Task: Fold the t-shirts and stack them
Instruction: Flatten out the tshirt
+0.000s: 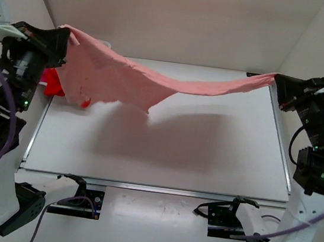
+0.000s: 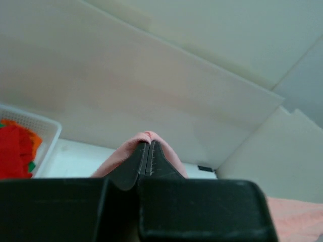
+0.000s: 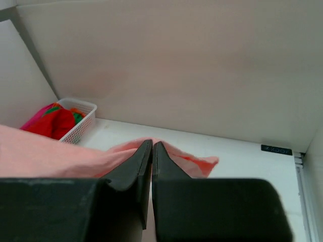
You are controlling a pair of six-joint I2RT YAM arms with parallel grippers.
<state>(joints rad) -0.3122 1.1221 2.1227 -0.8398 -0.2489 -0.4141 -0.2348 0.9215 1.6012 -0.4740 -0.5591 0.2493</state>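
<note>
The large salmon-pink t-shirt [image 1: 155,78] hangs stretched in the air across the table, sagging in the middle with a loose flap toward the left. My left gripper [image 1: 65,35] is shut on its left end, high at the far left; pink cloth wraps its fingertips [image 2: 147,143]. My right gripper [image 1: 276,81] is shut on its right end at the far right; the cloth [image 3: 192,161] drapes over the tips [image 3: 151,146]. Red, magenta and orange/green shirts [image 3: 55,121] lie in the white basket [image 3: 81,126].
The white lattice basket [image 2: 43,136] stands at the far left of the table, partly hidden behind the hanging shirt, with red cloth [image 1: 53,86] showing. The white table mat [image 1: 204,162] lies under the shirt's shadow. Walls close in at back and sides.
</note>
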